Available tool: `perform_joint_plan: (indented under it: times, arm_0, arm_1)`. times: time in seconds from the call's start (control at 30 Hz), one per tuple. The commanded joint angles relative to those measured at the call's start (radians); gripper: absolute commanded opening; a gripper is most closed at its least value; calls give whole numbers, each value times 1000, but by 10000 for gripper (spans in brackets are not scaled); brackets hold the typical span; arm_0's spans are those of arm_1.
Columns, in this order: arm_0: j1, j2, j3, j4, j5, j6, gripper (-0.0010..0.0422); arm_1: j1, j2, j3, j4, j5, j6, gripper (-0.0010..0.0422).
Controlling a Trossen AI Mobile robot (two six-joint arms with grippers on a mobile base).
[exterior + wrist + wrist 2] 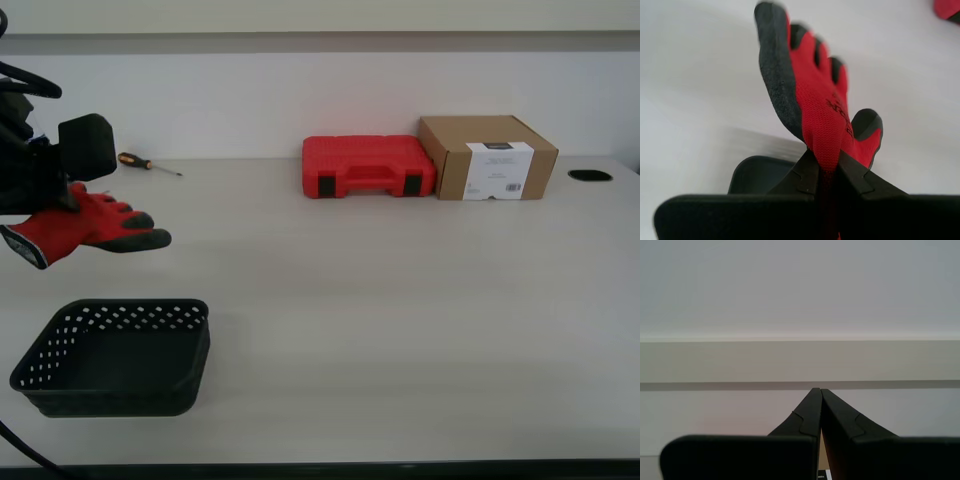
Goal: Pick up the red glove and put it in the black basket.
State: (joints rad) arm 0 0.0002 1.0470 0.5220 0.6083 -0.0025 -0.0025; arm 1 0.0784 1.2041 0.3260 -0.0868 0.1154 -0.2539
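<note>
Pinching the red glove (815, 107) between its closed fingers (807, 175), my first gripper (62, 195) holds it up in the air at the exterior view's left edge. In the first wrist view the two black fingers meet on the red knit just below the thumb, and the rest of the glove stretches out beyond the tips, its dark coated palm edge and fingertips pointing away from the gripper. In the exterior view the glove (85, 228) sticks out sideways from the gripper toward the exterior view's right, its white-trimmed cuff hanging on the other side of the fingers. It is clear of the table (400, 300), touching nothing but the fingers.

Below the held glove and nearer the camera sits the black basket (115, 358), upright on the table; nothing can be seen inside it. The glove hangs above the table just beyond the basket's far rim, not over its opening.

My second gripper (819, 392) has its fingers pressed together tip to tip with nothing between them, pointing at a pale wall.

Farther out past the first gripper's fingertips lie a screwdriver (148, 163), a red case (368, 166) and, touching or just beside the case, a cardboard box (487, 157).
</note>
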Motion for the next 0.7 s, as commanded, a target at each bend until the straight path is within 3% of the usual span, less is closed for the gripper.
perform_joint_plan:
  times: [0.03, 0.4, 0.5, 0.7]
  arm_0:
    - [1, 0, 2, 4, 0, 3, 0]
    - [1, 0, 2, 4, 0, 3, 0]
    - [1, 0, 2, 3, 0, 3, 0]
    - [1, 0, 2, 4, 0, 3, 0]
  arm_1:
    - [-11, -59, -24, -37, -2, -10, -1]
    - [-63, -303, -132, -170, 54, -107, -1]
    - [-101, -380, -132, -241, -3, -113, 0]
    - [-101, -380, -132, -246, 43, -112, 12]
